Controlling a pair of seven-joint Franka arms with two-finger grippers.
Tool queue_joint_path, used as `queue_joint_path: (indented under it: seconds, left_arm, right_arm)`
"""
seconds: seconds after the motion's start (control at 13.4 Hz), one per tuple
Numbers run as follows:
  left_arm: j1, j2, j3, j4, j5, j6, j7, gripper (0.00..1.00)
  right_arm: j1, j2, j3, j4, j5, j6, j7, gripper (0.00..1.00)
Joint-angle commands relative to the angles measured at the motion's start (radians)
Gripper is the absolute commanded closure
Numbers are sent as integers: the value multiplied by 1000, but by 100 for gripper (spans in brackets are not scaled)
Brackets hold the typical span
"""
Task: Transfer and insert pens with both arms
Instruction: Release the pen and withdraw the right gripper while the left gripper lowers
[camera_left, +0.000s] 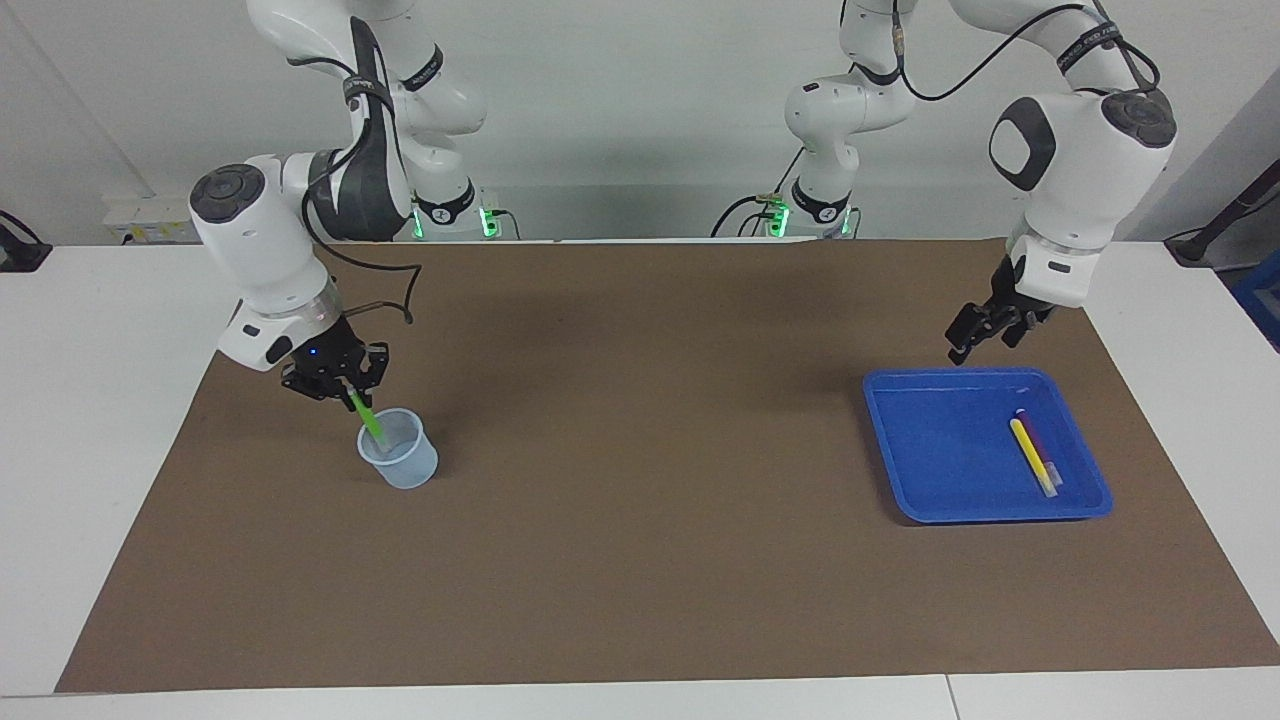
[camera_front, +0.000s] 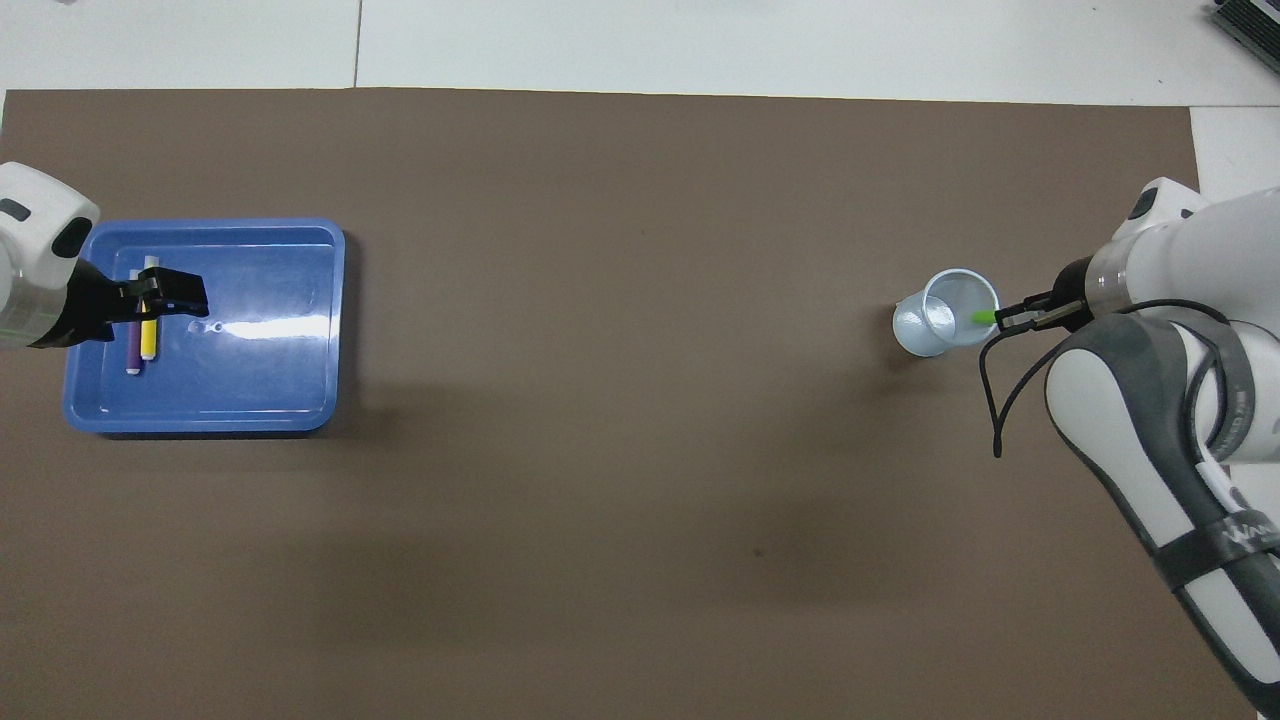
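Tray (camera_left: 905, 480) holds two pens; right gripper (camera_left: 345, 392) pinches green pen (camera_left: 368, 420).

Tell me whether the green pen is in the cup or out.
Partly in: the green pen slants into the cup, its upper end gripped by the right end effector.

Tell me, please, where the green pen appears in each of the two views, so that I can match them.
Facing view: the green pen is at that picture's left, tilted, held by the right gripper, its lower end inside the pale cup.
Overhead view: only a short green piece shows at that picture's right, over the cup's rim.
Shared landmark: the cup, at the right arm's end of the table.
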Motion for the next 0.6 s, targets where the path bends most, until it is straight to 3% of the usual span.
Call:
queue_joint_path:
  seconds: [0.0, 0.07, 0.52]
  left_arm:
    - [75, 70, -9, 15, 79, 87, 171, 0]
    - [95, 103, -9, 31, 79, 109, 200, 0]
    - [105, 332, -12, 94, 24, 284, 209, 0]
  right_arm:
    - [-11, 11, 8, -5, -19, 36, 25, 59]
    - [-14, 13, 8, -3, -19, 27, 22, 1]
    - [-17, -61, 8, 55, 1, -32, 24, 0]
